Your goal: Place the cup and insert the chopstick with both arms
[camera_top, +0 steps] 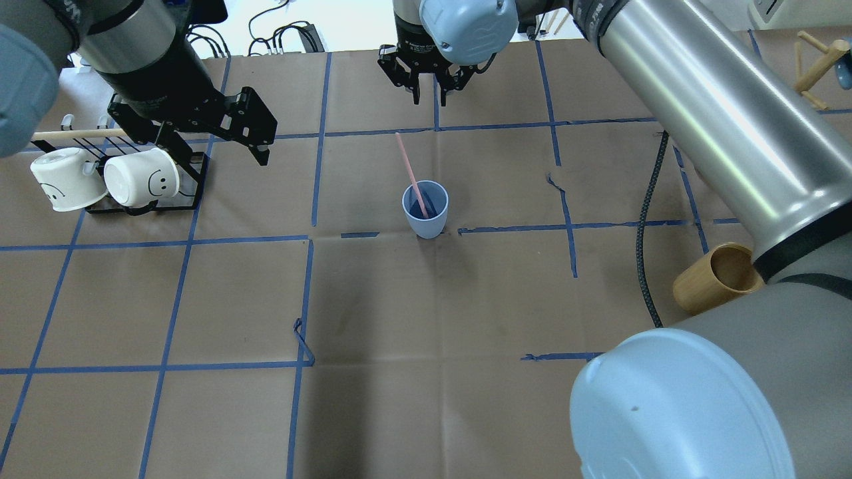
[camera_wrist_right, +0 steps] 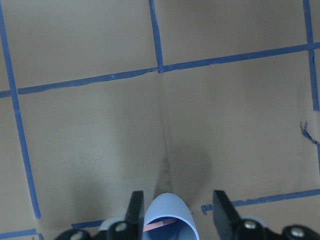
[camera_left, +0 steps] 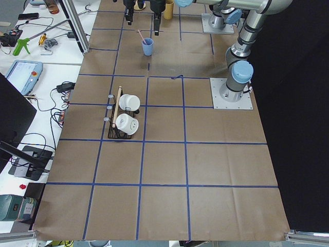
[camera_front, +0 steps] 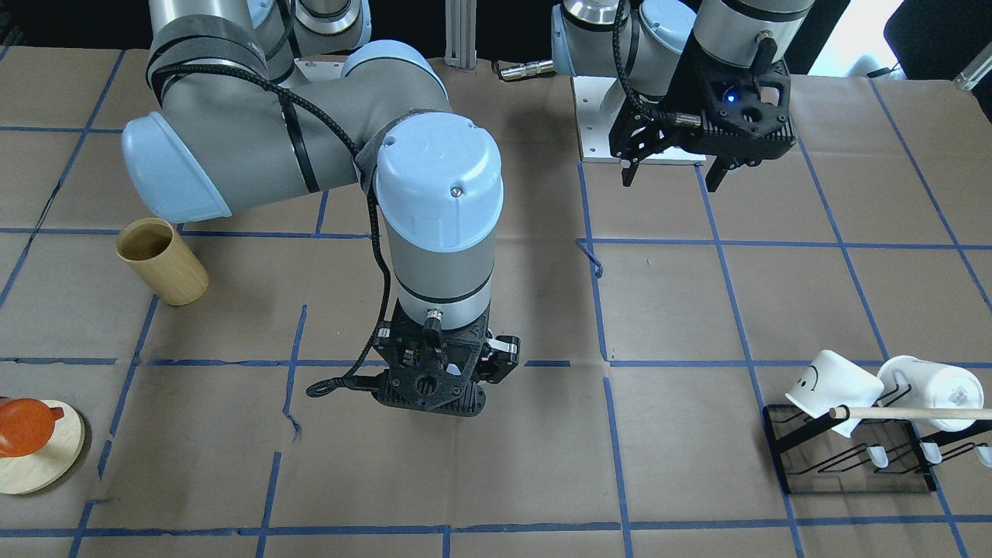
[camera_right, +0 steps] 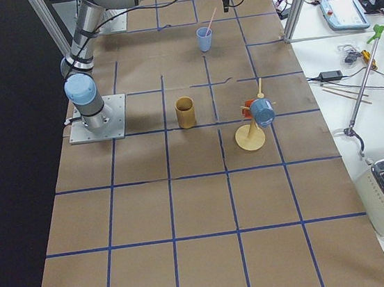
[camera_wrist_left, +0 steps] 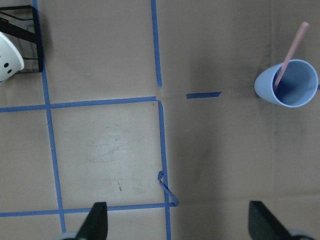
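The pale blue cup (camera_top: 426,211) stands upright at the table's middle, with the pink chopstick (camera_top: 407,163) inside it and leaning toward the far side. Both also show in the left wrist view, the cup (camera_wrist_left: 287,83) and the chopstick (camera_wrist_left: 294,46). My right gripper (camera_top: 429,96) is open and empty, above and just beyond the cup; in its wrist view the cup's rim (camera_wrist_right: 169,212) lies between the fingers (camera_wrist_right: 135,206). My left gripper (camera_top: 223,148) is open and empty, well to the cup's left, beside the mug rack. The right arm hides the cup in the front-facing view.
A black rack (camera_top: 143,207) with two white mugs (camera_top: 141,177) and a wooden rod (camera_top: 73,134) stands at the left. A tan wooden cup (camera_top: 715,279) stands at the right, partly behind my right arm. A round wooden stand (camera_front: 43,453) with an orange item is at the far right.
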You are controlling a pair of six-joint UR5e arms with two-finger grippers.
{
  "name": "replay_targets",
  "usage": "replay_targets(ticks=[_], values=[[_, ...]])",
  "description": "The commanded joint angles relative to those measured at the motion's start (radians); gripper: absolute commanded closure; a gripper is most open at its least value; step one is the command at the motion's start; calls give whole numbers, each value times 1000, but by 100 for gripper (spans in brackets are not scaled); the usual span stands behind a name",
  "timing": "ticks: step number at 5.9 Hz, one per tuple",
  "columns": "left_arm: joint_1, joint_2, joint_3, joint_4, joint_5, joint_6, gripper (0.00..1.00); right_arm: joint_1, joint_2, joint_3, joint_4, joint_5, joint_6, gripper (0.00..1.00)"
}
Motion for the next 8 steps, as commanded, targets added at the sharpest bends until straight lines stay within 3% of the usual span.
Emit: replay_targets(ticks=[1,3,4,6,7,8], values=[[0,0,0,0,0,0,1,-40,-76,5,31,-6,-39,0],[0,0,0,0,0,0,1,-193,-212,16,269,-4,-168,0],[-2,0,0,0,0,0,1,-251,-263,37,335,-6,-255,0],[-2,2,0,-2,0,0,1,-330,-410,239,324,3,-285,0],[-2,2,-2,-2,0,0,1,-335,-447,317,246,-1,-279,0],[-2,2,-2,-2,0,0,1,-336,-460,341,220,-4,-281,0]])
